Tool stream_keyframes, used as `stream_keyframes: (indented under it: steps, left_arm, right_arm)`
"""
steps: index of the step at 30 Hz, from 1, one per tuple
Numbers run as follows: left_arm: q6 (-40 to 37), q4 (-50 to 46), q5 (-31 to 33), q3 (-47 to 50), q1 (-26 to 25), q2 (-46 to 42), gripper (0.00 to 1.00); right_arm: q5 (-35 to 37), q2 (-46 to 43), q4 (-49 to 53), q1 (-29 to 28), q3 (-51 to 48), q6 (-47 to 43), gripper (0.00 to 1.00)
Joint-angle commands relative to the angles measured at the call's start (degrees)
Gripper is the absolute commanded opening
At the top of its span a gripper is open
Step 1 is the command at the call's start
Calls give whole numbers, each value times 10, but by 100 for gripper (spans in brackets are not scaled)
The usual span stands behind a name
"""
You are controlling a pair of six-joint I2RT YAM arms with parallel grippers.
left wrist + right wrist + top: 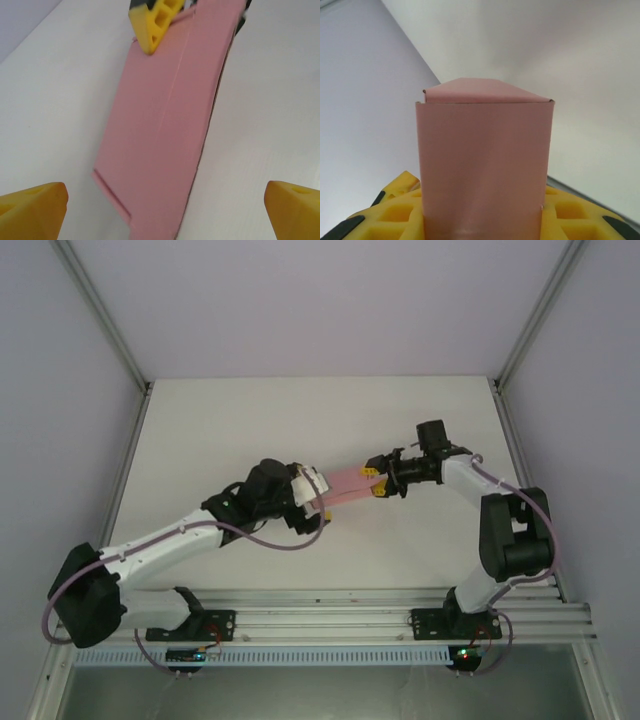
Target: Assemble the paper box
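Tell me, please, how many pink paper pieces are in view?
1. The paper box is held by the right gripper, shut on one end; the open left gripper flanks the other end without touching. Another could lie hidden beneath the grippers.

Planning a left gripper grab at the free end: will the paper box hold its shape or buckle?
Probably light and stiff lengthwise: the paper box juts straight out of the right gripper, held at one end without visible sag. Likely easy to crush: thin paper with creases along its face. The end flap looks loose and may fold if pushed.
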State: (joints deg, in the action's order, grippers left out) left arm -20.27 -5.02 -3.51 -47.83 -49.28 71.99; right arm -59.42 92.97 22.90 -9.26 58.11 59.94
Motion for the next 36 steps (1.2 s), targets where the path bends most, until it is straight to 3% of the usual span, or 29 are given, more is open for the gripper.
stream_keyframes:
  steps: [1,7,10,17,23,26,32,34,36]
  left_arm:
    - [-96,-28,117,-29,-29,44,100]
    - [-121,36,189,-35,-48,102,100]
    - [-126,64,182,-30,-48,101,98]
    - [-137,72,175,-26,-44,109,62]
    - [-142,65,144,-26,-37,96,47]
    - [-143,50,124,-30,-31,88,45]
    - [-132,-31,67,-47,-10,73,40]
    - [-127,-90,25,-60,5,70,41]
    - [-117,-151,4,-74,20,70,41]
  right_arm:
    - [-41,5,115,10,37,-37,36]
    - [-69,9,101,12,21,-9,37]
    - [-71,14,114,12,21,-18,37]
    - [-76,15,114,10,19,-16,38]
    - [-67,10,137,10,25,-42,46]
    - [-2,-10,189,11,58,-93,65]
    - [139,-99,88,37,52,-124,79]
    - [184,-131,29,45,40,-212,79]
    - [266,-171,3,38,25,-387,83]
